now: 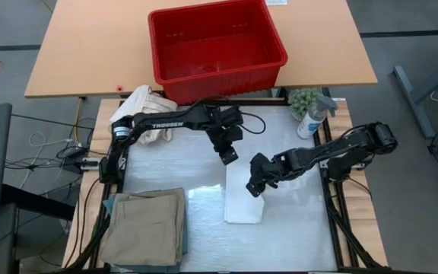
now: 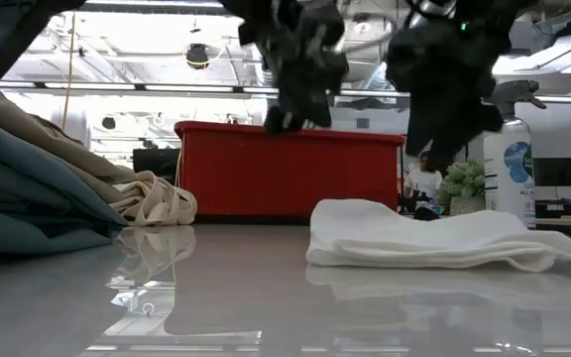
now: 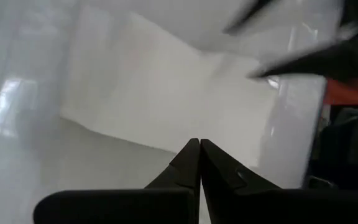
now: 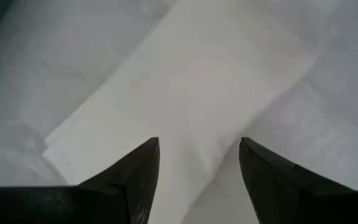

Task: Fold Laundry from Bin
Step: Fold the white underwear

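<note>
1. The right pincer [image 1: 255, 187] is seen released, its jaws spread above the folded white towel [image 1: 243, 199], with nothing held between them.
2. The left pincer [image 1: 229, 154] is seen clenched and empty, hanging well above the bench [image 1: 295, 236] beside the towel's far end.
3. The towel is laid flat near the bench's middle; the tan khaki trousers [image 1: 144, 227] are stacked on a teal-green garment [image 1: 106, 207] at the left front corner.
4. The bin [image 1: 217, 47] is seen on the wooden table behind, apparently emptied, so the task is judged nearly done.
5. A cream canvas cloth [image 1: 144, 109] lies bundled beside the left arm's base.
6. Risk: if the right pincer is lifted with a fingertip snagged in the towel's textured surface, the top layer could be dragged up and the fold undone.
7. Risk: the spray bottle [image 1: 310, 116] and small plant [image 1: 304, 99] near the right arm could be knocked over by a wide retreat.
</note>
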